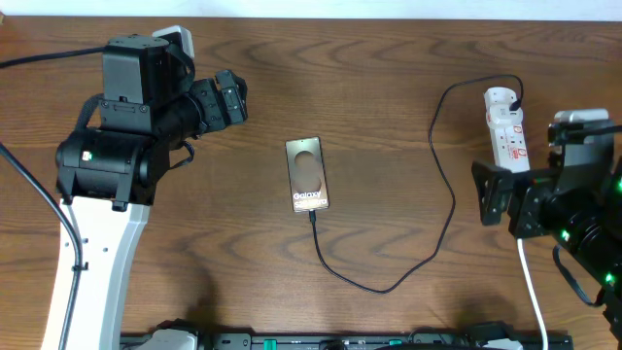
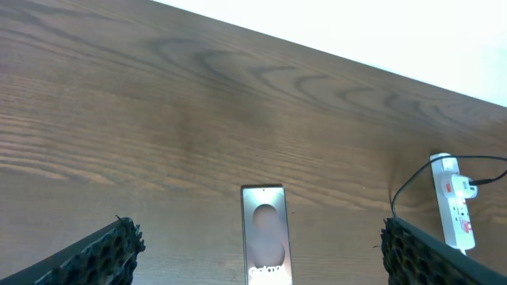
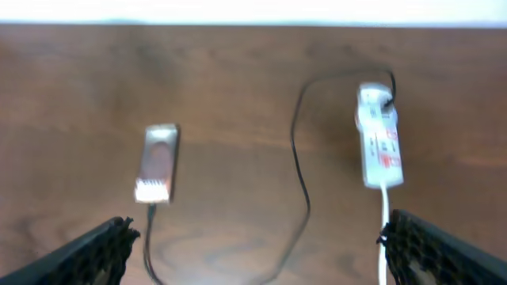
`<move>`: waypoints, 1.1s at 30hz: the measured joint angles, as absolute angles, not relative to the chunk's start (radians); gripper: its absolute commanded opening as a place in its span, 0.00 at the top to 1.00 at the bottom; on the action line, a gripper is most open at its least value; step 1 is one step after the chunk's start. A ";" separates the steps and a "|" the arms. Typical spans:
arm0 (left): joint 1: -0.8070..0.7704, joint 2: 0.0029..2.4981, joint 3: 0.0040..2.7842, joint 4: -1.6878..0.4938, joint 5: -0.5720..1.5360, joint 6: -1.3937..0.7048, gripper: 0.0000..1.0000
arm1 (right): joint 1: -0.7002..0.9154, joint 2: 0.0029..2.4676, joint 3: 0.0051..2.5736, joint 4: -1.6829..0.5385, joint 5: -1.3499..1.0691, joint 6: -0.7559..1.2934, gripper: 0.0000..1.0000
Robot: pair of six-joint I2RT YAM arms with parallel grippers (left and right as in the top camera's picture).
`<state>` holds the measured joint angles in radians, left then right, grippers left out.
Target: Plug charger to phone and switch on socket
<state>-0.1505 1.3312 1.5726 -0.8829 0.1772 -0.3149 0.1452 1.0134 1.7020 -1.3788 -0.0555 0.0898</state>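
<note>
The phone [image 1: 307, 175] lies flat at the table's middle, screen lit with "Galaxy" lettering. It also shows in the left wrist view [image 2: 265, 233] and the right wrist view [image 3: 158, 162]. The charger's thin black cable [image 1: 389, 288] runs from the phone's near end in a loop up to the socket [image 1: 507, 126], a white power strip at the right. Its plug sits at the strip's far end. My left gripper [image 1: 231, 97] hovers left of the phone, open and empty [image 2: 257, 253]. My right gripper [image 1: 491, 194] is high above the table, short of the socket, open and empty [image 3: 257, 237].
The socket's thick white cord [image 1: 533, 292] runs from the strip toward the table's front edge, under my right arm. The table's far edge meets a white wall [image 2: 396, 32]. A black rail lies along the front edge [image 1: 340, 340].
</note>
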 measured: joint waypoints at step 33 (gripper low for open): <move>-0.150 1.331 1.572 -0.884 0.177 -0.315 0.05 | 0.107 0.654 1.174 -0.901 0.042 0.070 0.01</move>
<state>-0.1505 1.3312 1.5723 -0.8837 0.1768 -0.3149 0.1070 0.6544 1.1744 -0.9012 0.0422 0.0704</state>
